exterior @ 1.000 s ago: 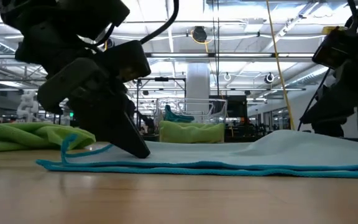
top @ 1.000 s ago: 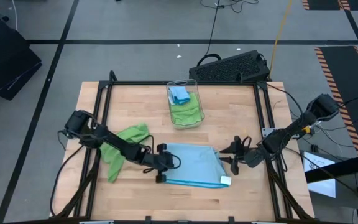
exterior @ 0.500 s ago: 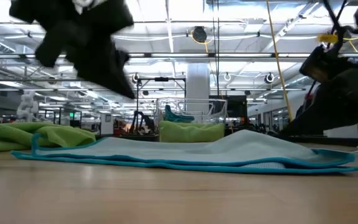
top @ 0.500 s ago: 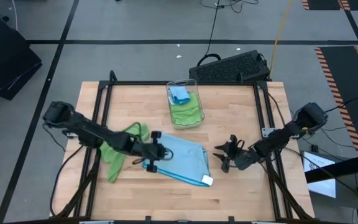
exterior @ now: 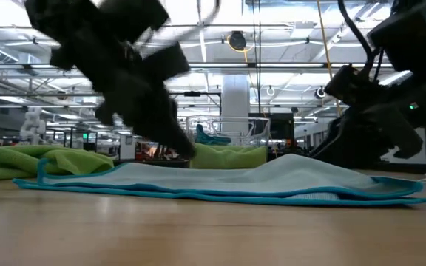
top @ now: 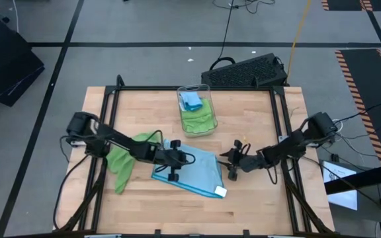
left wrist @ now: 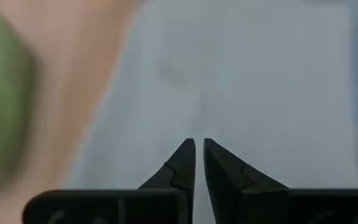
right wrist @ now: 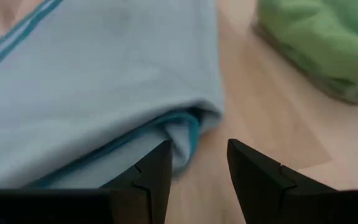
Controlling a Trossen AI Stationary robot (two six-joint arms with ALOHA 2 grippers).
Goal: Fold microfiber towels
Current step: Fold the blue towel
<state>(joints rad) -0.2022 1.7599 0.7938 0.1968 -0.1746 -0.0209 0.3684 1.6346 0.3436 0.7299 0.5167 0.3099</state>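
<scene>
blue towel (top: 192, 171): lying folded on table (top: 256, 125)
left gripper (top: 177, 162): clenched, empty, above the towel
right gripper (top: 231, 164): released, at towel's edge

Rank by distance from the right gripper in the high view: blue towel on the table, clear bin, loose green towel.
From the right gripper:
1. Blue towel, just beside the fingers, table centre.
2. Clear bin, at the far edge, middle.
3. Loose green towel, on the left arm's side.
</scene>
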